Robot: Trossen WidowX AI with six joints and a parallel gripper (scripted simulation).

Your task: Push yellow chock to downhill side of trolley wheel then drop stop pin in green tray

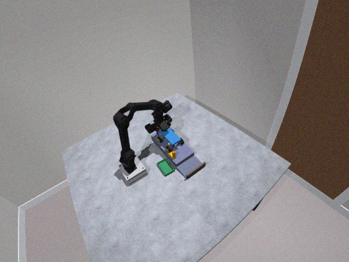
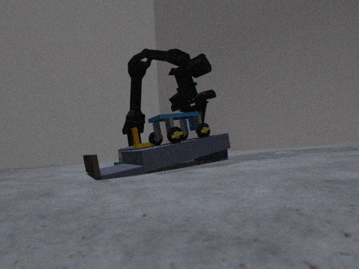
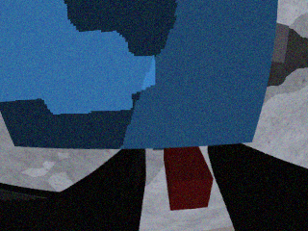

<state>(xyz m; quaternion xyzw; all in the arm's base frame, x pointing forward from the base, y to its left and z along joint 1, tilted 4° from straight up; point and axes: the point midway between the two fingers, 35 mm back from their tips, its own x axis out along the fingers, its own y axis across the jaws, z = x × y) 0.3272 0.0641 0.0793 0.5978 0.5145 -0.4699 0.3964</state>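
The blue trolley [image 1: 172, 137] [image 2: 174, 116] [image 3: 212, 58] stands on the grey ramp [image 1: 186, 153] [image 2: 174, 153]. The yellow chock [image 1: 172, 154] [image 2: 143, 144] with its orange handle sits against the downhill side of the lowest wheel. The red-headed stop pin [image 3: 188, 180] stands at the trolley's uphill end. My gripper [image 1: 161, 126] [image 2: 201, 111] [image 3: 177, 144] is lowered over the pin, with one finger on each side of the red head. In the wrist view a narrow gap shows between the left finger and the pin, so the fingers are not clamped on it.
The green tray [image 1: 165, 167] [image 2: 117, 163] lies on the table beside the ramp's lower part, near the arm's base [image 1: 132, 172]. A brown end board [image 1: 196, 170] [image 2: 91, 166] closes the ramp's low end.
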